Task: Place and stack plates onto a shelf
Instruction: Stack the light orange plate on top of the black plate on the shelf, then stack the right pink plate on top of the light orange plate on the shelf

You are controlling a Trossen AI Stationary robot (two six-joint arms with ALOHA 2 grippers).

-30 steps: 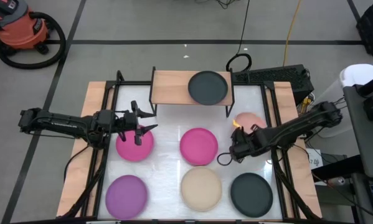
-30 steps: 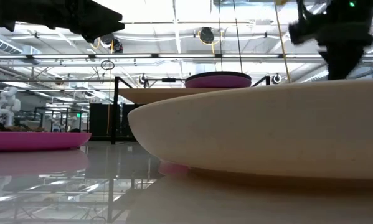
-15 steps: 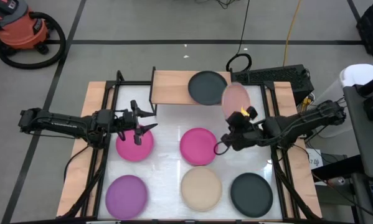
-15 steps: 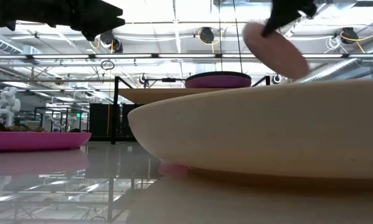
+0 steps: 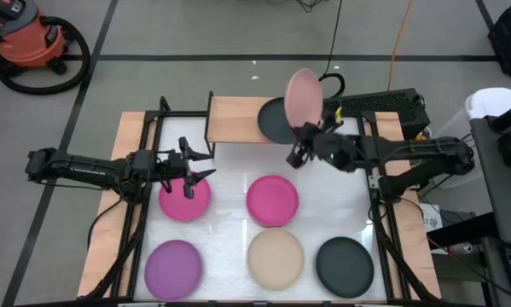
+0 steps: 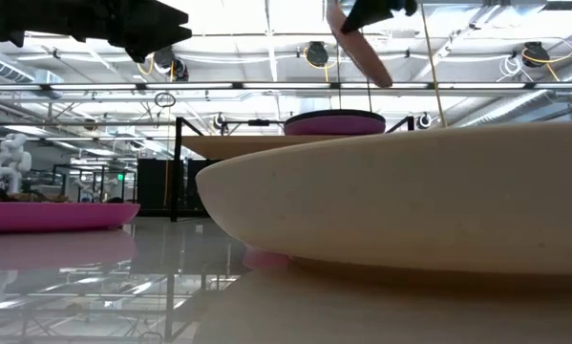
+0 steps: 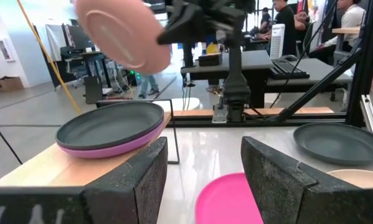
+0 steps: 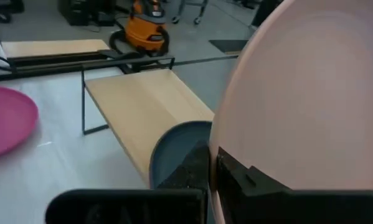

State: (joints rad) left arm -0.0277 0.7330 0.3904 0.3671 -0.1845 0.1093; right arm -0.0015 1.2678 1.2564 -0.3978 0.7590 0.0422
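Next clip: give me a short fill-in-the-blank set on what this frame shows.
1. The right gripper holds a ____ pink plate tilted in the air.
2. On the shelf, a dark grey plate lies on a ____ one.
3. The left gripper hovers, fingers ____, over a magenta plate.

Missing words: salmon; magenta; open

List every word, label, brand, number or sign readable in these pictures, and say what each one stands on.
No text can be read in any view.
The round salmon pink plate, held tilted above the light wood shelf by the right gripper, is plain.
The round dark grey plate on the shelf is plain too.
The orange vacuum cleaner on the floor shows no legible label.
Screens and signs in the room behind, seen in the left wrist view, are too small to read.
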